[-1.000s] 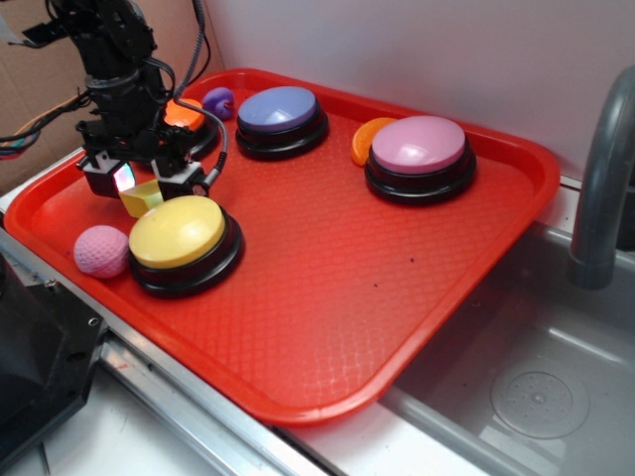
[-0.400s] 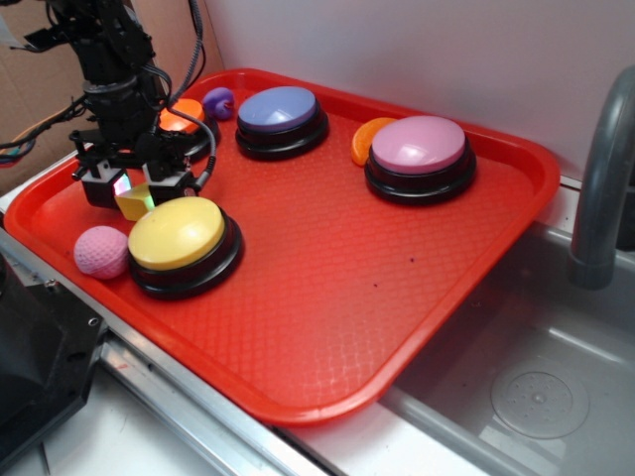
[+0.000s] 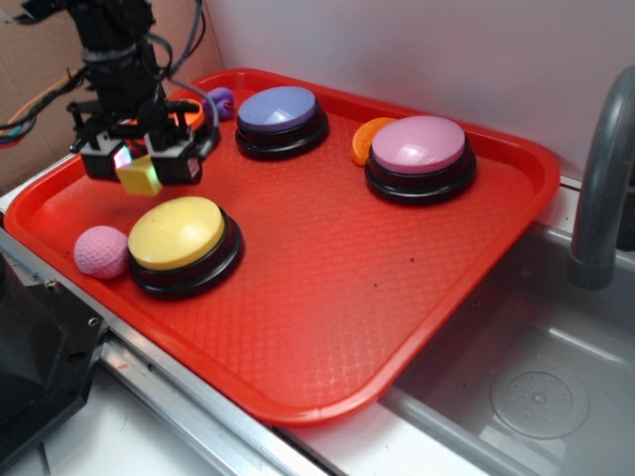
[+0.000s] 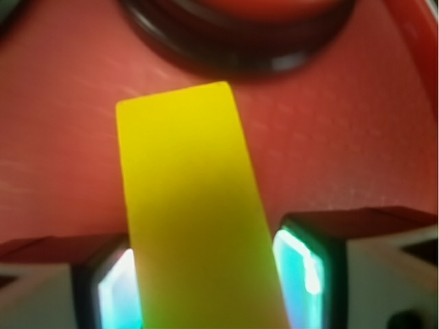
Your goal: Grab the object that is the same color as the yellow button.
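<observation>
One yellow block point(image 3: 138, 176) clamped in jaws; four buttons on tray point(image 3: 327, 297).

A red textured tray point(image 3: 327, 297) sits beside a grey sink point(image 3: 536, 387). On it rest a yellow button point(image 3: 182, 238) touching a pink ball point(image 3: 101, 251), a purple button point(image 3: 281, 117), a pink button point(image 3: 420, 156) beside an orange slice point(image 3: 363, 139), and a small purple object point(image 3: 220, 99).

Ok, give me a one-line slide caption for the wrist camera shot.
Gripper shut on the yellow block, held above the red tray with a button's black base ahead.
</observation>
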Tool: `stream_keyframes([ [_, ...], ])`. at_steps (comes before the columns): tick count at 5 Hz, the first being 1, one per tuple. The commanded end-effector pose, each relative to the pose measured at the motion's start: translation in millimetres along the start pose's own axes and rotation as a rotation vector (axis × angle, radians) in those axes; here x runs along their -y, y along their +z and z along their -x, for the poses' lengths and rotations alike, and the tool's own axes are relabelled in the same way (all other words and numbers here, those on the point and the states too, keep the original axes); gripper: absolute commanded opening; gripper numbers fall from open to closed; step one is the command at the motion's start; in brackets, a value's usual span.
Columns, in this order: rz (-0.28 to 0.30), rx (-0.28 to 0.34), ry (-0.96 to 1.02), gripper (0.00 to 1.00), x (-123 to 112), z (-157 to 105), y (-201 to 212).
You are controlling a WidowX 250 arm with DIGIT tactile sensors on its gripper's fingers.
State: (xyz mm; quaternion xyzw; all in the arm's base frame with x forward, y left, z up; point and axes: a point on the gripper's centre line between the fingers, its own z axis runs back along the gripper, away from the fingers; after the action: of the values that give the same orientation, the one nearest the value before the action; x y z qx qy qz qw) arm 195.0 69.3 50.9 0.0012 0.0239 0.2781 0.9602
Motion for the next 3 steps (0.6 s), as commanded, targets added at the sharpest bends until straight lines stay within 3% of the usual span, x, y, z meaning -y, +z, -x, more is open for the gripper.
stream_keyframes([
  [1,0.103,0.132,-0.242,0.00,60,5,77],
  [3,0.052,0.184,-0.419,0.00,96,34,93],
])
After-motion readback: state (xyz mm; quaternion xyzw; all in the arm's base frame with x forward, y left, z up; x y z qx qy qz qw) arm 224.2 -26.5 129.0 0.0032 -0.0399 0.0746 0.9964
